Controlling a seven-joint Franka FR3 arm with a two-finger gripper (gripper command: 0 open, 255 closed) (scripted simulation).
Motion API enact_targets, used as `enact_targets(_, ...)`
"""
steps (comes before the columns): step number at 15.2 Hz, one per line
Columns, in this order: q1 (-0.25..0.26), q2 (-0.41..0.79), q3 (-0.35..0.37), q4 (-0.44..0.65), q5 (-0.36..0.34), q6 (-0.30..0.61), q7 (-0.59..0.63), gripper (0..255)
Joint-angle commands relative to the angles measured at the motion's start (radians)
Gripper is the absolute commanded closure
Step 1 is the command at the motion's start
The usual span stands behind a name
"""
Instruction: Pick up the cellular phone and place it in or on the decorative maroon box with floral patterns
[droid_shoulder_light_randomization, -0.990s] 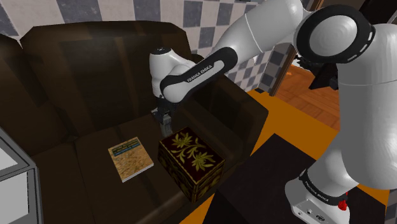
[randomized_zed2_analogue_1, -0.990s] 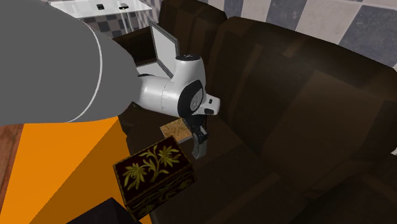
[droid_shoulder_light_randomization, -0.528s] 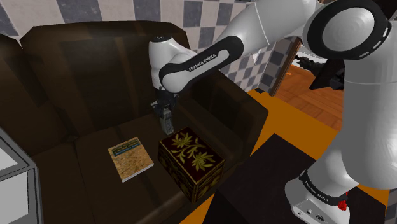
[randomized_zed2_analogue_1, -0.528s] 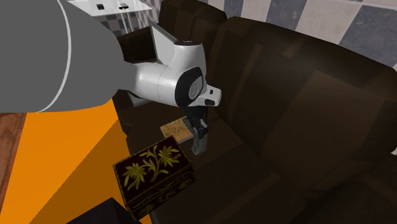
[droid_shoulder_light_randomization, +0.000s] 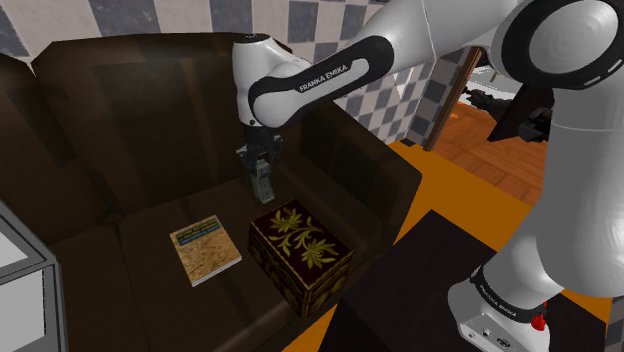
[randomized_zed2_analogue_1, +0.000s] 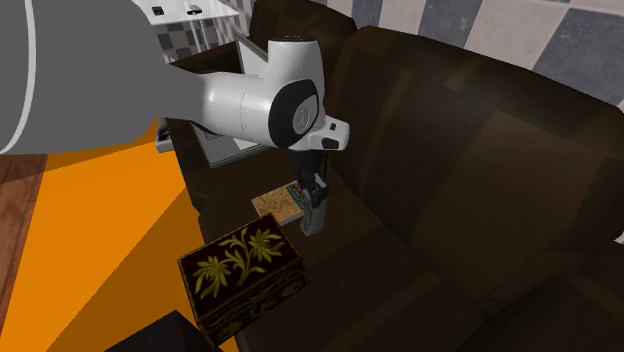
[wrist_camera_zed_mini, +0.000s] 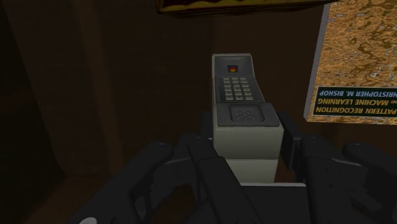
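Note:
A grey cellular phone with a keypad hangs upright between my black fingers, clasped on both sides. My gripper is shut on the phone and holds it in the air above the brown sofa seat, just behind the maroon box with gold floral patterns. From the second exterior view the phone hangs below the gripper, up and to the right of the box. The box lid is closed.
A book with a speckled tan cover lies on the sofa seat beside the box. The sofa back and armrest enclose the seat. An orange floor lies beyond the armrest. A blue-grey and white checkered wall stands behind.
My gripper has risen with the phone in it, lifting it higher above the sofa seat. The box and book have stayed put.

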Motion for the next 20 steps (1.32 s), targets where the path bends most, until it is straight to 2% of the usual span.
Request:
enact_targets(1,-0.001,-0.01,0.003,0.016,0.006,-0.026,-0.006,255)
enact_targets(18,-0.006,-0.091,0.019,0.132,0.043,-0.217,-0.041,255)
enact_targets(19,-0.006,-0.091,0.019,0.132,0.043,-0.218,-0.041,255)
enact_targets(20,-0.009,-0.131,0.024,0.075,0.052,-0.2,-0.035,255)
